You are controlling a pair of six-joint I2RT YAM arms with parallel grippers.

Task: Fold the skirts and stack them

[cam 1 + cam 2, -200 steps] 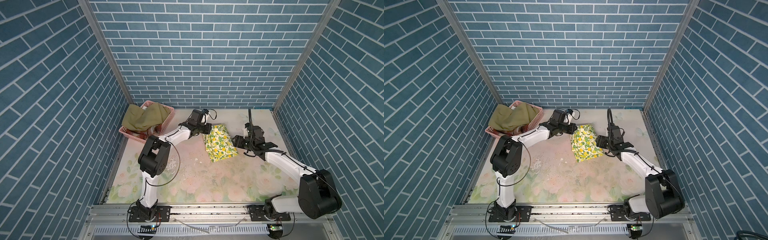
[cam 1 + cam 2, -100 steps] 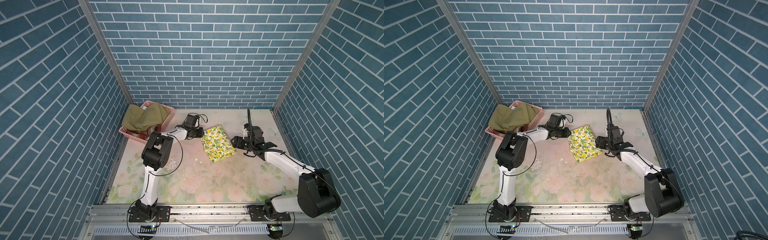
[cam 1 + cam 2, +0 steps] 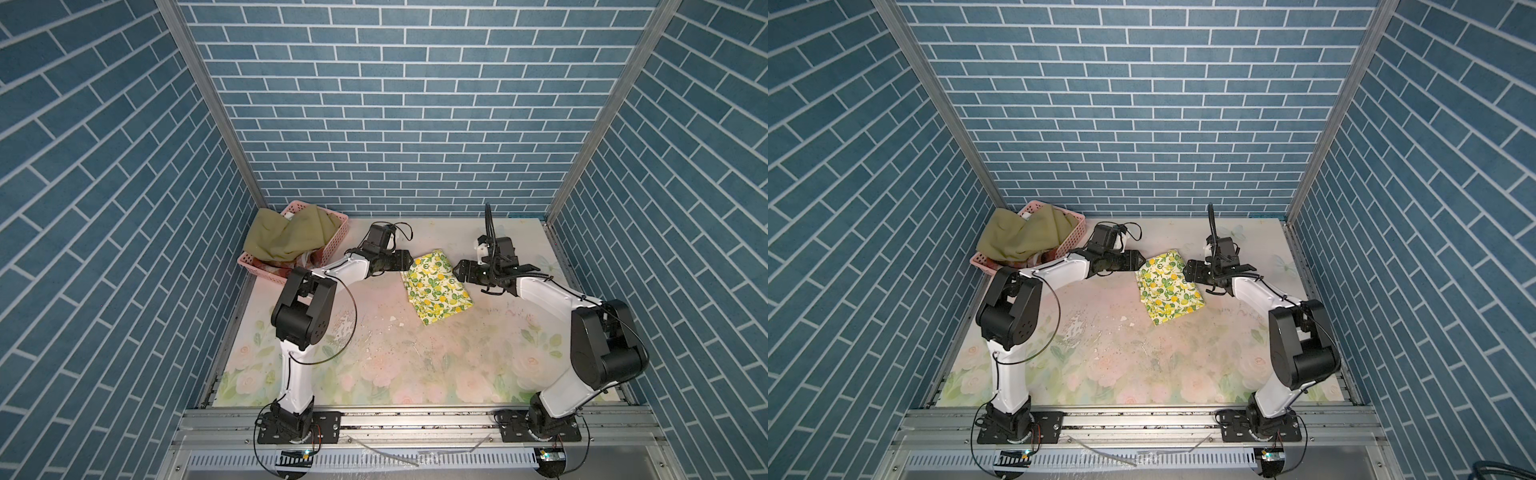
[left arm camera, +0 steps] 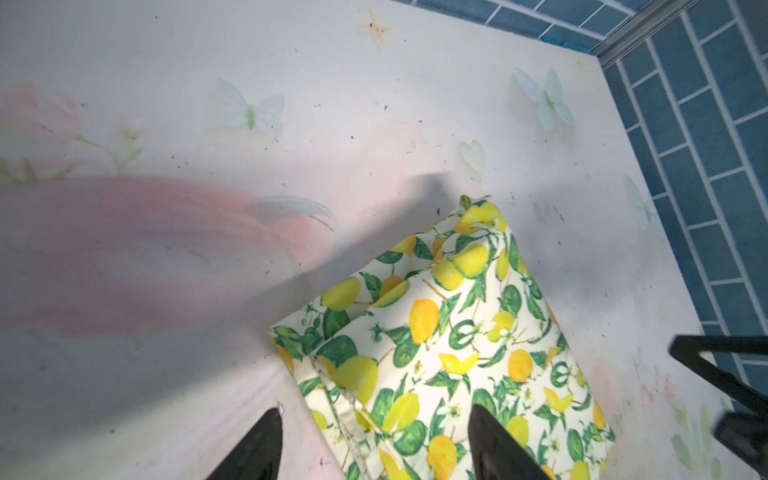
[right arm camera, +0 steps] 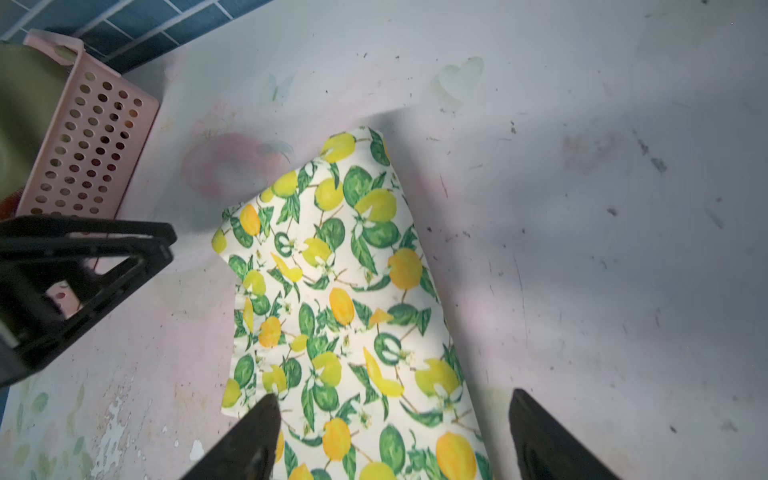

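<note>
Here the table carries an olive skirt heaped in the pink basket at ten o'clock. The lemon-print skirt lies folded flat just off centre toward one o'clock. The left claw is at its nine and the right claw at its three, both spread apart.

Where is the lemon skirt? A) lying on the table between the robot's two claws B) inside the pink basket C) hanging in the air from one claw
A: the folded white cloth skirt printed with yellow lemons and green leaves lies on the rose-printed table covering, between the open left gripper and open right gripper.
</note>
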